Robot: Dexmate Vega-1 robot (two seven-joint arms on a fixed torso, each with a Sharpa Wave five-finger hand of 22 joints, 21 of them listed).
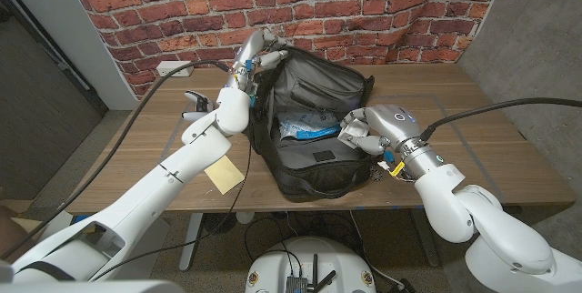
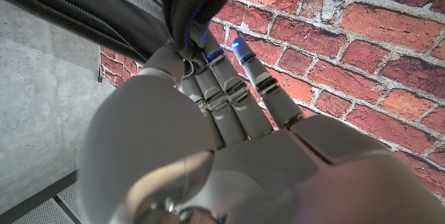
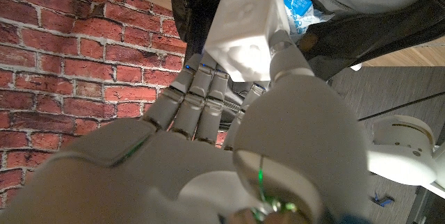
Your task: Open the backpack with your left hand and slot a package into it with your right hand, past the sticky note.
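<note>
Head view: the left hand (image 1: 255, 54) grips the open black backpack's (image 1: 314, 161) top edge on the table (image 1: 509, 161); a sticky note (image 1: 225, 176) lies beside it. Right wrist view: the right hand (image 3: 229, 113) holds a white package (image 3: 247, 26) at the opening.

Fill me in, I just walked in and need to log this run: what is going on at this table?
A two-armed robot is packing a black backpack on a wooden table. Its left robot hand grips the bag's upper flap and holds it up, so the main compartment gapes open. Its right robot hand holds a white package at the bag's opening, next to something blue and white already inside. A yellow sticky note lies on the table to the left of the bag, near the left arm.
</note>
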